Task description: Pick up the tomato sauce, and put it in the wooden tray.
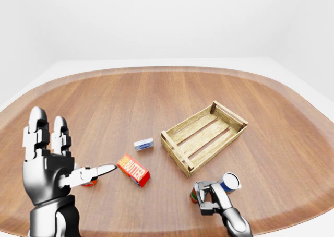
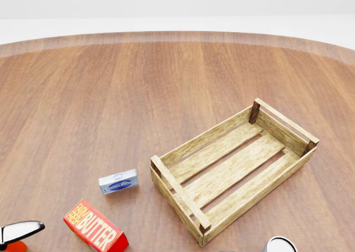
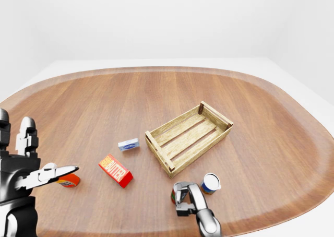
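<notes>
Right hand [image 1: 209,198] fingers wrapped around tomato sauce [image 3: 174,196] can near table's bottom edge, below empty wooden tray [image 1: 203,136]. Left hand [image 1: 44,166] fingers spread, idle. Lift and placement remain.

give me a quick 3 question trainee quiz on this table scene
1. True or false: the wooden tray has nothing in it.
2. Which lies nearest the tray's left end in the left-eye view? A) butter box B) small blue-and-white packet C) blue-and-white can
3. Fill in: the right hand is at a small red can near the table's ____ edge in the right-eye view.

Key: 1 true; 2 B; 3 bottom
</notes>
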You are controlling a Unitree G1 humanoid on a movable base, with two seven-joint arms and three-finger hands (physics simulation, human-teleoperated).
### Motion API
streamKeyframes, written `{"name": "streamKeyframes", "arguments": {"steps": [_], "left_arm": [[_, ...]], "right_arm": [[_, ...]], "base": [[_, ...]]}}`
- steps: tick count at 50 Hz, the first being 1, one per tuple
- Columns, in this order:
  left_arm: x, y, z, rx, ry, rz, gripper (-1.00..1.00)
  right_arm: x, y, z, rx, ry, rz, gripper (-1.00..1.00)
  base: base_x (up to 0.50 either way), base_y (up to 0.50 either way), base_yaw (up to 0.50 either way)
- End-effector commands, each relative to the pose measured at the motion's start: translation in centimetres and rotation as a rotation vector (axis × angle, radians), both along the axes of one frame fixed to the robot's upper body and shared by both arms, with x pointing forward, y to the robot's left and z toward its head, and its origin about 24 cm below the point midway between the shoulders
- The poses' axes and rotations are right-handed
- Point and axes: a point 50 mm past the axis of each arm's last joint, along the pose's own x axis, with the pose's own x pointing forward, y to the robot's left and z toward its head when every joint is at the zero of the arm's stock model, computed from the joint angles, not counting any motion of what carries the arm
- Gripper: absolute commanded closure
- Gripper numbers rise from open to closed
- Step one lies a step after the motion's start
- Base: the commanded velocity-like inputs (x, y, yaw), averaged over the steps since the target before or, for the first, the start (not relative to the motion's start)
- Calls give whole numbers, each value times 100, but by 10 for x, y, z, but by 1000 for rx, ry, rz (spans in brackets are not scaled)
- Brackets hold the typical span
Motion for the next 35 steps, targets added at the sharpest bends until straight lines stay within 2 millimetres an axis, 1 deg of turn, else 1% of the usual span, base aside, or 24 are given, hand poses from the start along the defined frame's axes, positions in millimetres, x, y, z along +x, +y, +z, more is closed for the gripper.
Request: {"name": "streamKeyframes", "arguments": {"steps": [1, 9, 13, 19, 21, 23, 24, 32, 35], "left_arm": [[-1, 0, 1, 1, -5, -2, -100], [-1, 0, 0, 1, 0, -1, -100], [-1, 0, 0, 0, 2, -1, -100], [0, 0, -2, -1, 7, -2, -100], [0, 0, -2, -1, 9, -2, -100], [0, 0, -2, -1, 9, -3, -100], [0, -1, -2, -1, 11, -3, -100], [0, -1, -3, -1, 13, -3, -100], [1, 0, -3, -1, 13, -3, -100]], "right_arm": [[-2, -4, -4, -61, 16, 14, 100], [-2, -4, -1, -50, 6, 14, 100], [-2, -4, 4, -39, -15, 15, 100], [-3, -5, 22, -10, -90, 18, 100], [-5, -4, 33, 3, -131, 25, 100], [-5, -4, 37, 8, -144, 27, 100], [-6, -4, 43, 15, -168, 30, 100], [-8, -5, 59, 33, -228, 40, 100], [-9, -5, 69, 41, -264, 44, 100]], "base": [[0, 0, 0], [0, 0, 0], [0, 0, 0], [0, 0, 0], [0, 0, 0], [0, 0, 0], [0, 0, 0], [0, 0, 0], [0, 0, 0]]}}
